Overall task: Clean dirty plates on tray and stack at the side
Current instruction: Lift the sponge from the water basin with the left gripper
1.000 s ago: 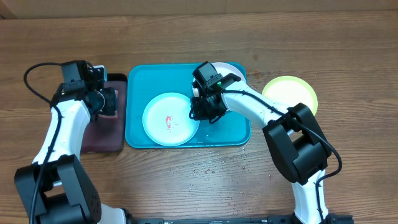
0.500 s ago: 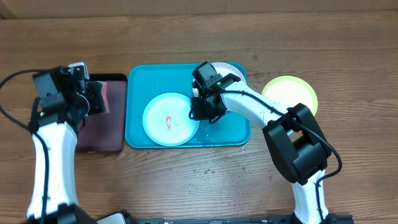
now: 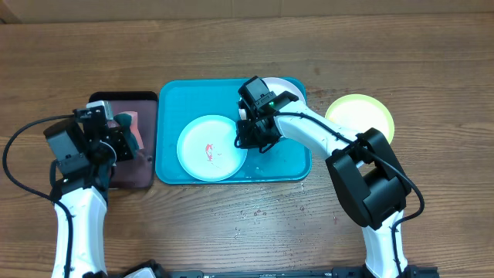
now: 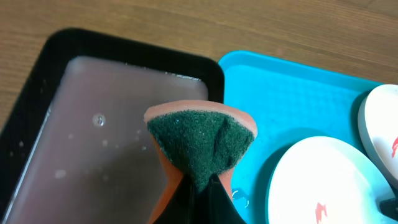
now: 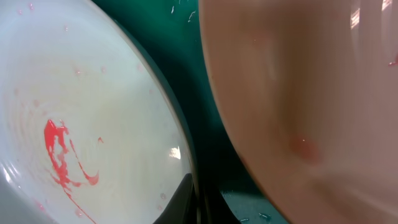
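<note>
The coming move is judged to be a wipe of the light blue plate [image 3: 212, 148], and it turns on where that plate lies from the sponge [image 4: 202, 140]. The sponge is pinched in the closed left hand [image 4: 198, 198], green scouring face outward, and is held above the black tray [image 3: 123, 176], whose pinkish water is seen below it. From there the plate lies to the right, just across the near rim of the teal tray [image 3: 171, 100], so a short sideways reach by the left arm is called for. The red smear [image 3: 208, 151] is set near the plate's middle, nearer the right hand than the left.

The right hand [image 3: 248, 141] is placed at the plate's right rim. In the right wrist view the fingers [image 5: 180, 196] are drawn close together with the rim between them, so the plate is judged to be clamped and steadied there. The plate being round, no long axis has to be matched.

Three plates are counted. Two are inside the teal tray: the light blue plate, and the white plate [image 4: 382, 124], which is largely covered by the right arm from overhead and bears a red mark. The yellow-green plate [image 3: 363, 114] is set on the bare bench [image 3: 432, 62], just to the right of the teal tray. One sponge and two trays are counted.
</note>
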Tool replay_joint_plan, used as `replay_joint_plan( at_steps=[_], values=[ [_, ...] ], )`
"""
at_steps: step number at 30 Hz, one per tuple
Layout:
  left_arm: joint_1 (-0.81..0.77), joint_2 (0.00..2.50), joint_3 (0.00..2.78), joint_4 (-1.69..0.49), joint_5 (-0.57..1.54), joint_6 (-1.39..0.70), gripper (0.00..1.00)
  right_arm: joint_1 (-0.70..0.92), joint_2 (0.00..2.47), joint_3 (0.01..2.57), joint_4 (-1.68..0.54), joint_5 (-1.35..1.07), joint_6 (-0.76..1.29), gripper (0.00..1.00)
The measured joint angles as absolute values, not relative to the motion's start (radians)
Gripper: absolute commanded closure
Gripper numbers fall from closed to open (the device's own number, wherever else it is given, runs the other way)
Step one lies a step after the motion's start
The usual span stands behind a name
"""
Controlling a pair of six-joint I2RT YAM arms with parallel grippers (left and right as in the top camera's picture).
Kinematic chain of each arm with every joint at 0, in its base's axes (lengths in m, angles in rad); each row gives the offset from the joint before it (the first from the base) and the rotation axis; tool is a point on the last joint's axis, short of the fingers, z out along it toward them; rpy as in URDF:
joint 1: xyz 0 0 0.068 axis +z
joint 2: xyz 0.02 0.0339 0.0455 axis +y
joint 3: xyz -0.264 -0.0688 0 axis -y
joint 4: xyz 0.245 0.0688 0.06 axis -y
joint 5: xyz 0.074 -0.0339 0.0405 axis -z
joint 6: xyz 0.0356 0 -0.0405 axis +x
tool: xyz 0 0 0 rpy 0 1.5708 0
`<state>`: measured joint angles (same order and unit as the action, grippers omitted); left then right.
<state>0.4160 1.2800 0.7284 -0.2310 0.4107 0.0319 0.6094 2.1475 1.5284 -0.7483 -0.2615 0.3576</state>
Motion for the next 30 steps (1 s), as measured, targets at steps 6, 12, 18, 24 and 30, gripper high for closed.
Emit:
replay_joint_plan(
  at_steps=[6,12,18,24,30],
  values=[
    [0.474,1.356,0.728,-0.200,0.519,0.028,0.96,0.609,2.148,1.528,-0.744,-0.258,0.354,0.96],
    [0.540,1.422,0.728,-0.141,0.666,0.028,0.96,0.609,2.148,1.528,-0.741,-0.258,0.354,0.96],
    [0.577,1.450,0.728,-0.133,0.778,0.028,0.96,0.609,2.148,1.528,-0.736,-0.257,0.354,0.96],
    [0.578,1.454,0.728,-0.134,0.814,0.028,0.96,0.609,2.148,1.528,-0.734,-0.257,0.354,0.96],
    [0.578,1.454,0.728,-0.134,0.825,0.028,0.96,0.610,2.148,1.527,-0.734,-0.257,0.353,0.96]
  ],
)
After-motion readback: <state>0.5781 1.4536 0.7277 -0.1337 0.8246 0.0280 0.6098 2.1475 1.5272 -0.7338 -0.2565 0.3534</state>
